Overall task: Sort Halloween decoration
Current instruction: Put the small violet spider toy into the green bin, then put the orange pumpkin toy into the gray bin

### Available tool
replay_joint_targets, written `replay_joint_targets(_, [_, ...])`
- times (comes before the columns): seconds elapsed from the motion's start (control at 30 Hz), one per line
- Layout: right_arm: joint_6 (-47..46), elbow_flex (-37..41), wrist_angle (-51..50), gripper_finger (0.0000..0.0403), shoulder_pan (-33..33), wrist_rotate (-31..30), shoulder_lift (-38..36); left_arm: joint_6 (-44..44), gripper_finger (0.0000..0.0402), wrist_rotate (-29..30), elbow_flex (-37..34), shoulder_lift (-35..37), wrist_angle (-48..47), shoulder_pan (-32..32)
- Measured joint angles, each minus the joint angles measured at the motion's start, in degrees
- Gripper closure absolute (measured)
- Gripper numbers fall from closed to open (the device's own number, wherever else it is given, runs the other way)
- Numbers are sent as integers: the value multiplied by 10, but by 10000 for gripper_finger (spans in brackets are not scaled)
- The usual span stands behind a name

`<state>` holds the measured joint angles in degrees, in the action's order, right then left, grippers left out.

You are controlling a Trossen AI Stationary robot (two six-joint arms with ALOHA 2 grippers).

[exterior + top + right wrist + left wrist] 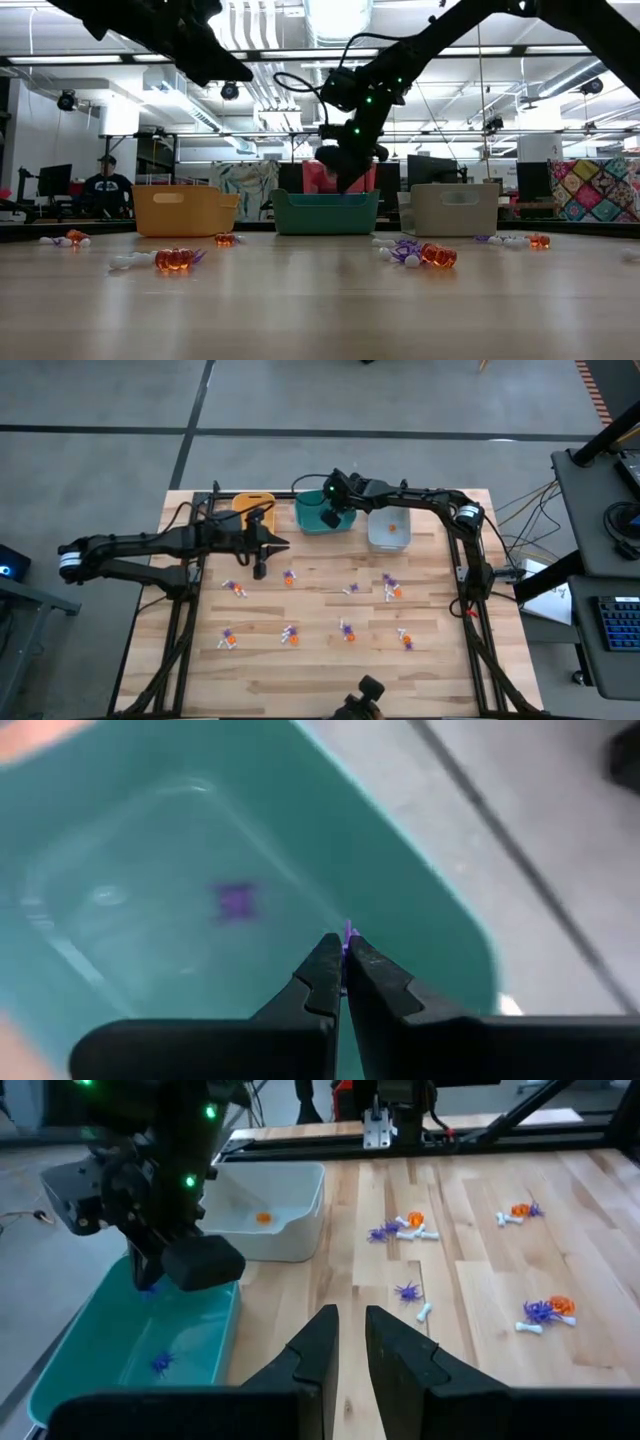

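Teal plastic forms the middle bin (312,516) of three at the far edge of the wooden table (320,660); a yellow bin (254,506) stands to its left and a grey bin (388,532) to its right. The right gripper (343,958) hangs over the teal bin, with its fingers pressed together on a tiny purple trinket (349,932) (only a small tip shows between the fingertips). One more purple piece (236,901) lies on the floor of that bin, and an orange piece (394,528) lies in the grey bin.

The left gripper (350,1342) hangs above the table, just near of the yellow bin. Its fingers are almost closed, with a narrow gap between them, and they hold nothing.

The Halloween decoration (346,630) is mostly on the bare wood: small groups of orange, purple and white pieces are spread across the middle and the near part of the table, well apart from each other. In the low view, one orange piece (174,259) lies on the left and a purple and orange group (420,253) lies on the right, both nearer than the bins. A person (104,187) sits in the room far behind the table, on the left.
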<state>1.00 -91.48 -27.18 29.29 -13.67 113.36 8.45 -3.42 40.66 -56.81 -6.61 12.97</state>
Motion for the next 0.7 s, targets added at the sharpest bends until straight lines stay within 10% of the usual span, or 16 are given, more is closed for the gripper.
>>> replay_joint_targets(0.7, [-13, -12, -8, 312, -2, 21, -7, -5, 364, 13, 0, -30, 5, 0])
